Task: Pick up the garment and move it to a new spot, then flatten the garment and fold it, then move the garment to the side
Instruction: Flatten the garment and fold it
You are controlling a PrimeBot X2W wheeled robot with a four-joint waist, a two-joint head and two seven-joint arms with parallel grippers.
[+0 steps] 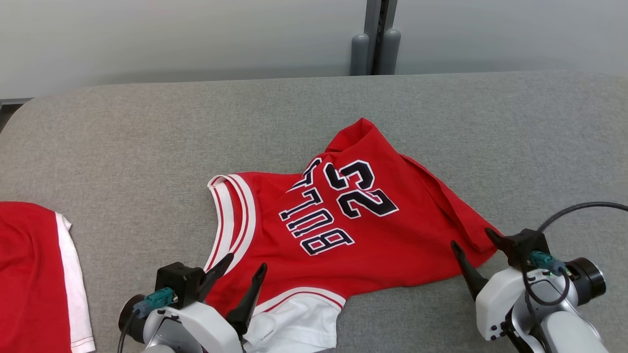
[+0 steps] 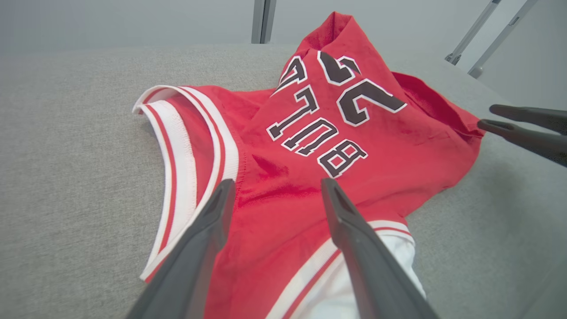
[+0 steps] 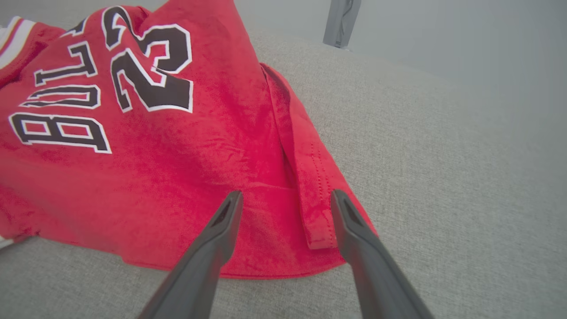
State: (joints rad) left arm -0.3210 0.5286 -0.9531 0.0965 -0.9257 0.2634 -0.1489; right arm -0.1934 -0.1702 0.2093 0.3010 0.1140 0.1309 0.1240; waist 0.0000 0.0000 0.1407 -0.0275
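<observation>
The garment (image 1: 343, 220) is a red basketball jersey with dark lettering, the number 23 and white-striped trim, lying rumpled on the grey padded table (image 1: 122, 147). My left gripper (image 1: 244, 261) stands open over its near left part by the white trim; in the left wrist view the left gripper (image 2: 277, 186) has red cloth (image 2: 283, 208) showing between its fingers. My right gripper (image 1: 472, 236) stands open at the jersey's near right corner. The right wrist view shows the right gripper (image 3: 287, 197) above the hem corner (image 3: 305, 208) with nothing gripped.
A second red and white cloth (image 1: 34, 274) lies at the table's left edge. A grey post (image 1: 375, 44) stands behind the table's far edge against a pale wall. Bare grey table lies to the right and beyond the jersey.
</observation>
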